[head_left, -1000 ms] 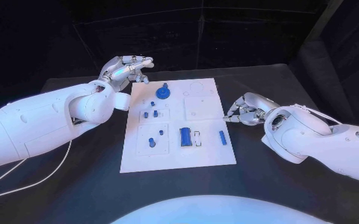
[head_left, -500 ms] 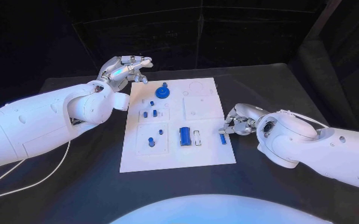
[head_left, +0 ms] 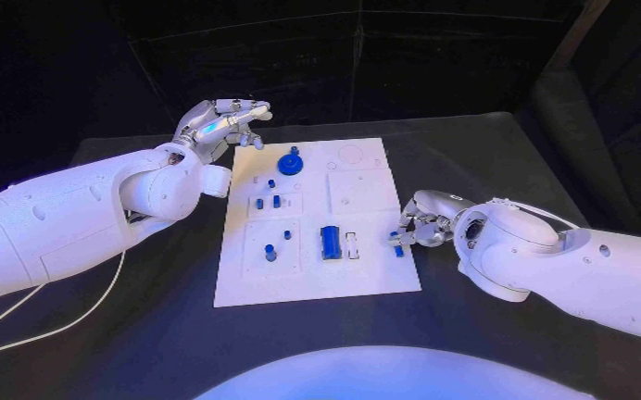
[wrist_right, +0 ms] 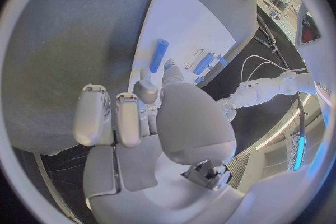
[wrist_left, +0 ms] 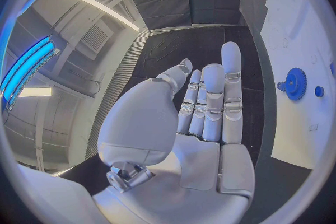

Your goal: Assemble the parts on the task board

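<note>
Reaching for: the small blue peg (head_left: 396,245) lying flat near the task board (head_left: 368,280)'s right edge; I have my right hand (head_left: 417,226) just over it.
Peg position: in the right wrist view the blue peg (wrist_right: 159,55) lies loose on the white board, just ahead of my fingertips (wrist_right: 170,66), apart from them as far as I can tell.
Right hand: fingers curled in narrow, holding nothing that I can see.
Doing it well: I judge I should lower gently, pinch the peg across its width and lift straight, so it does not roll off the edge.
Left hand: my left hand (head_left: 220,124) hovers open beyond the board's far left corner, fingers straight.
Neighbours: the blue block (head_left: 329,242) sits beside the peg, the blue gear (head_left: 292,163) far up the board; neither blocks me.
Tabletop: the tabletop (head_left: 508,155) is black.
</note>
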Available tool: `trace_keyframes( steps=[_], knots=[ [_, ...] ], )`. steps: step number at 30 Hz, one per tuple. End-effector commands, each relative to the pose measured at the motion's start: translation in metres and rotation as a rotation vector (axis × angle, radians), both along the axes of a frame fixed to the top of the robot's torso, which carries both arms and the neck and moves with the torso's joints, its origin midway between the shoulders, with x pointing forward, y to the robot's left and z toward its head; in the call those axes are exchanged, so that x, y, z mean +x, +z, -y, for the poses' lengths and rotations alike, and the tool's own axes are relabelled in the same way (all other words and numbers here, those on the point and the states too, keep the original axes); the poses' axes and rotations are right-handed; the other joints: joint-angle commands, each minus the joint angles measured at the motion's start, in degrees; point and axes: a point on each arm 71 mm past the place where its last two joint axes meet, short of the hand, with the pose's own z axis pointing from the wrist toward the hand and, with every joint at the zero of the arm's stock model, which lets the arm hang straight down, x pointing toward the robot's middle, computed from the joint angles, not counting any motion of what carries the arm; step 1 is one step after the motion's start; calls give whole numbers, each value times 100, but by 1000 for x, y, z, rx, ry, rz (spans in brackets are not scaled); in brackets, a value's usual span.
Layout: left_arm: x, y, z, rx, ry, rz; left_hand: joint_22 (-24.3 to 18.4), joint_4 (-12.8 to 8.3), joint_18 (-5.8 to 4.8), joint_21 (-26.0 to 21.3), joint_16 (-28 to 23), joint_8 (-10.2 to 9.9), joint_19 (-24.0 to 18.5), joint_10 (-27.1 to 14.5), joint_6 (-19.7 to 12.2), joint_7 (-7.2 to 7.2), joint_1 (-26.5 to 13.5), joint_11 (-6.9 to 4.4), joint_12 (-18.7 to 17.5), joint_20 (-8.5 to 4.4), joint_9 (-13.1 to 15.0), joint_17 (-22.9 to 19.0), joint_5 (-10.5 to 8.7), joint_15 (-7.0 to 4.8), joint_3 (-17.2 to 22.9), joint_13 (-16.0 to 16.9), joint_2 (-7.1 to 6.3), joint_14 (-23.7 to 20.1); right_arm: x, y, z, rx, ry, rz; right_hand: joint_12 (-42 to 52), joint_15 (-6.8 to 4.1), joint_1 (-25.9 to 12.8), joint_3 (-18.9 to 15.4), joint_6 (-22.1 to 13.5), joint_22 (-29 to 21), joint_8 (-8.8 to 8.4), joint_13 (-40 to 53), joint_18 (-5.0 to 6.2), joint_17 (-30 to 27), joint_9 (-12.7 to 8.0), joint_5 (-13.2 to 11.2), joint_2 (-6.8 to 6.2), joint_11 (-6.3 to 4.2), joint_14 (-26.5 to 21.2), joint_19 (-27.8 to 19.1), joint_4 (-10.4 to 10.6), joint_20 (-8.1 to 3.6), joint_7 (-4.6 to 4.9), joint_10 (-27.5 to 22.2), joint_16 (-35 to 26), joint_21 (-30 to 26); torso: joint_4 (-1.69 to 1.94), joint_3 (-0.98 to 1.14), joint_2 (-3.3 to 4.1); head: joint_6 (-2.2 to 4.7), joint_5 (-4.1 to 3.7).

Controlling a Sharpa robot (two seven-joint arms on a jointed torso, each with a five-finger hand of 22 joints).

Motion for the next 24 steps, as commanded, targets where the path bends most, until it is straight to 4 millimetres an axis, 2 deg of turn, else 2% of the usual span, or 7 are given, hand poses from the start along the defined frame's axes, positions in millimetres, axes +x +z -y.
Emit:
trace_keyframes(
  steps=[1, 12, 24],
  knots=[
    [0, 1, 0, -8, -11, 3, -8, 5, 74, -32, -22, 25, -6, -36, -40, -9, 7, 13, 22, 11, -5, -5, 11, -4, -25, -6, 25, -24, -1, -2, 0, -34, 19, -18, -43, -15, -8, -39, 49, -4, -21, -10, -66, 243, 0, -9, -41, -35, 360, 16, 2, 5, 7, -18, -24, 15, 1, -2, 3, -2, 2],
    [0, 1, 0, -7, -12, 2, -9, 7, 74, -34, -24, 25, -6, -39, -42, -8, 4, 14, 24, 12, -5, -11, 11, -3, -28, -6, 25, -26, -2, -2, -3, -79, 48, -25, -49, -26, 56, -64, 112, 3, -9, -13, -67, 241, 10, -7, -57, -50, 358, 15, -22, -5, -11, -23, -29, 16, -2, -1, 3, -13, 16],
    [-1, 0, -1, -8, -14, -1, -9, 7, 74, -34, -24, 25, -6, -39, -42, -8, 4, 14, 24, 12, -5, -11, 11, -3, -28, -6, 25, -26, -1, -4, -14, -117, 90, -19, -79, -56, 494, -4, 194, 6, -43, -30, -68, 237, 21, 106, 26, -81, 358, 11, -264, -35, -36, -37, -41, 9, 1, -2, 6, -28, 22]
  ],
)
